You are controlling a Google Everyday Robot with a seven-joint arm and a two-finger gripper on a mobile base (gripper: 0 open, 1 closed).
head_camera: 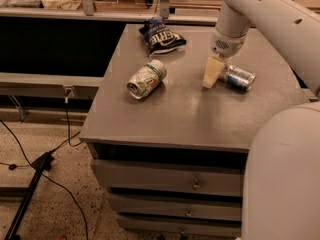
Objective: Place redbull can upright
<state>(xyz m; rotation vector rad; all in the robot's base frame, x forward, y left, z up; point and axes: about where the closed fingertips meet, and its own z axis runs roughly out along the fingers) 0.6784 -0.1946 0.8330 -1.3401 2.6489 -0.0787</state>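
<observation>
One redbull can (239,77) is seen lying on its side toward the far right of the grey cabinet top (165,119). Its long axis is set roughly left to right across the surface on a slight slant, with the right end a little nearer the camera. The gripper (212,75) is shown just beside the can's left end, lowered close to the surface at the tip of the white arm (260,14) that reaches in from the upper right. Whether contact is made cannot be told, but the gripper is partly open and closing. The can is thus placed to the right of the gripper in this view, nearly end-on to it rather than broadside. The coming move is judged to turn on this: the can would have to be taken across its narrow body, so the gripper is likely to close on its left end, where it already is, before the can is stood on its base. Well apart to the left, a fatter white-and-green can (146,79) is also seen on its side, and a dark chip bag (161,35) is seen near the far edge
</observation>
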